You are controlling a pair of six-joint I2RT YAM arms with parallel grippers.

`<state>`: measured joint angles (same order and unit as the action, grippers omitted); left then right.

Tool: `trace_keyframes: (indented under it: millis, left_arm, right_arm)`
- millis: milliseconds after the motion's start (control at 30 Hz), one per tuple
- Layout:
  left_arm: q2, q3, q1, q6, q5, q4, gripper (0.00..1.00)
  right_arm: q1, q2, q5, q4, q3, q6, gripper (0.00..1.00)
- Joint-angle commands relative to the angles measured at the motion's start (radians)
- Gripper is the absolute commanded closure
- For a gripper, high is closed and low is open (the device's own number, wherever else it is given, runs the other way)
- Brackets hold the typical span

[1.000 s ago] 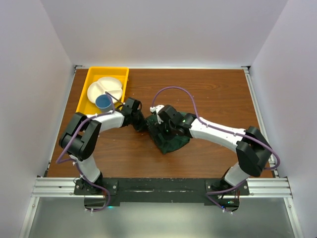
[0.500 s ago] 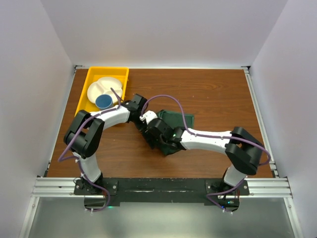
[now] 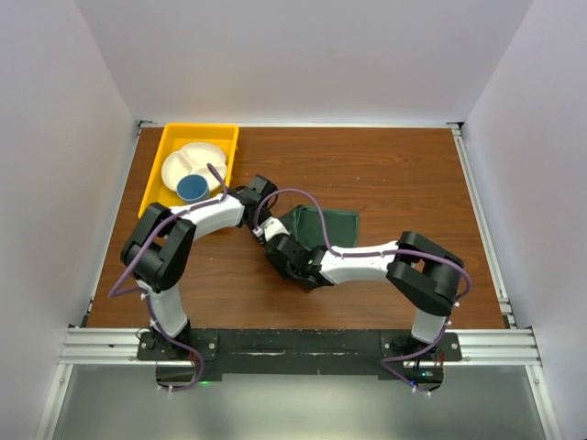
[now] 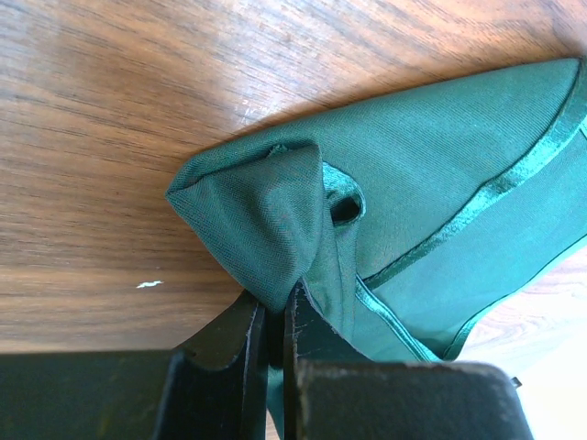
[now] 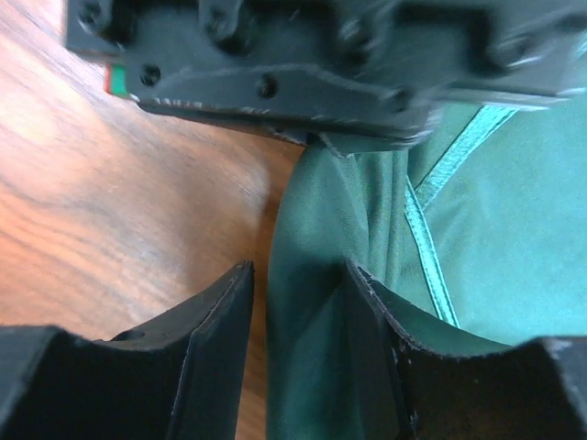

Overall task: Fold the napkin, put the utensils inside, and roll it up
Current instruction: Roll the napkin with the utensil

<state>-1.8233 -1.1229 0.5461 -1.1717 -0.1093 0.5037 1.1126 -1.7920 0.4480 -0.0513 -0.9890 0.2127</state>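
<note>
Dark green soft cloth napkin, seemingly mid-fold: left gripper pinches a corner; right gripper, jaws apart, straddles its edge and probably needs to clamp next.

The napkin lies on the counter, extending right from the left hand at its corner. The right hand sits just in front. Behind and left of the left hand, the tray holds a plate and a cup.

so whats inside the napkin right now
Only green cloth layers show: the napkin lies bunched on the table, one corner pinched by the left end effector. No utensils are visible; anything inside the folds is covered.
</note>
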Motion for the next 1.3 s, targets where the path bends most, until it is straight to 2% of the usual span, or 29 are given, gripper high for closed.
trace_keyframes:
  millis: [0,167,200,400,467,500,533,567,633,667,767,967,1033,1267]
  left_arm:
    - [-0.013,-0.029,0.003,-0.035,-0.029,0.048,1.00]
    - [-0.021,-0.041,0.003,-0.036,-0.043,0.065,1.00]
    - [-0.024,-0.043,0.005,-0.036,-0.047,0.065,1.00]
    - [-0.027,-0.052,-0.003,0.021,-0.072,0.050,1.00]
    - [-0.008,-0.051,-0.009,0.081,-0.061,0.017,1.00]
    - [0.002,-0.046,-0.015,0.098,-0.055,0.001,0.96]
    - [0.030,-0.040,-0.020,0.116,-0.052,-0.017,0.90]
    - [0.045,-0.023,-0.024,0.153,-0.050,-0.063,0.77]
    - [0.080,-0.015,-0.031,0.196,-0.043,-0.091,0.68]
    - [0.091,-0.012,-0.034,0.240,-0.030,-0.106,0.59]
    - [0.134,0.012,-0.040,0.302,-0.036,-0.157,0.51]
    - [0.222,0.057,-0.041,0.375,-0.043,-0.203,0.47]
    - [0.240,0.070,-0.041,0.391,-0.065,-0.217,0.47]
    - [0.243,0.109,-0.041,0.366,-0.148,-0.252,0.48]
  right_arm:
    - [0.024,-0.049,0.112,0.033,0.001,-0.015,0.55]
    - [0.026,-0.060,0.132,0.011,0.009,0.016,0.75]
    - [0.024,-0.061,0.130,0.008,0.007,0.027,0.83]
    - [0.020,-0.030,0.057,0.019,0.047,0.070,1.00]
    - [0.001,-0.006,0.023,0.033,0.076,0.095,1.00]
    - [-0.011,0.005,-0.044,0.047,0.093,0.105,1.00]
    - [-0.039,0.029,-0.073,0.080,0.127,0.123,1.00]
    - [-0.051,0.037,-0.109,0.094,0.141,0.132,1.00]
    - [-0.101,0.049,-0.221,0.114,0.168,0.166,1.00]
    - [-0.118,0.071,-0.253,0.128,0.183,0.177,1.00]
    - [-0.187,0.108,-0.392,0.182,0.239,0.214,1.00]
    - [-0.316,0.121,-0.698,0.244,0.279,0.272,1.00]
    - [-0.376,0.099,-0.840,0.283,0.289,0.306,1.00]
    - [-0.520,-0.015,-1.170,0.465,0.331,0.465,1.00]
